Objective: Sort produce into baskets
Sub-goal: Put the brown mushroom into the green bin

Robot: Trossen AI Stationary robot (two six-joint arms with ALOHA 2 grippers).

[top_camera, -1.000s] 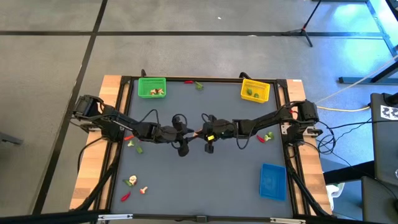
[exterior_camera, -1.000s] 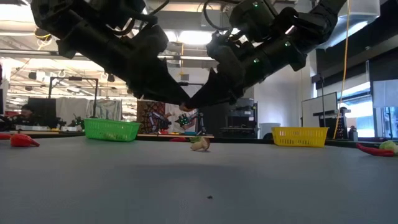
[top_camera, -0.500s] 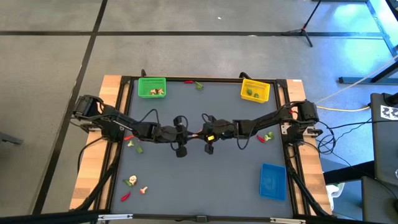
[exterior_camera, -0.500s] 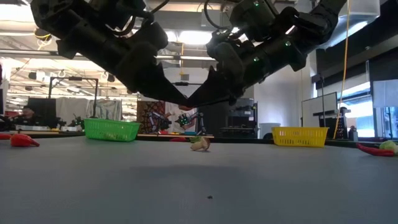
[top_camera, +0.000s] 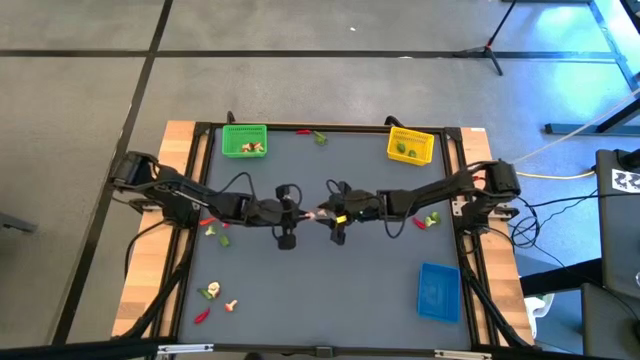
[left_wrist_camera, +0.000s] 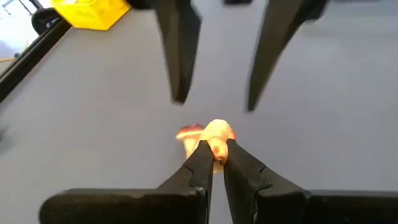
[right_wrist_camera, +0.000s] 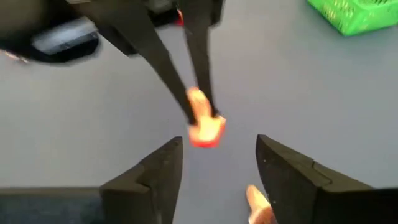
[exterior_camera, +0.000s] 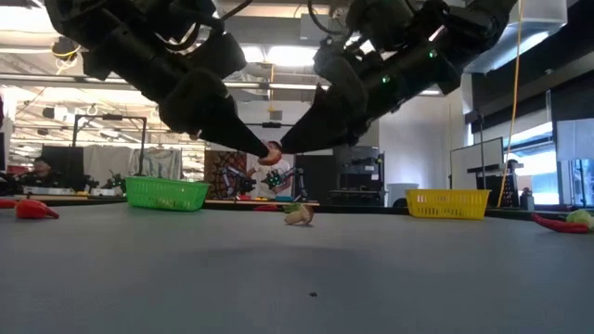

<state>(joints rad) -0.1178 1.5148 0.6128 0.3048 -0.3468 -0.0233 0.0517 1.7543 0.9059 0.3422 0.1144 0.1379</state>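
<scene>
Your mushroom piece hangs mid-table in the left gripper

Left gripper (top_camera: 305, 212) clenches the mushroom piece (left_wrist_camera: 217, 136) above the mat's centre; right gripper (top_camera: 322, 213), now spread, was shut on it a second ago. Bare mat (top_camera: 330, 290) lies open toward 6 o'clock; green basket (top_camera: 244, 139) at 11, yellow basket (top_camera: 410, 146) at 1, blue basket (top_camera: 439, 292) at 4, all by the edges
</scene>
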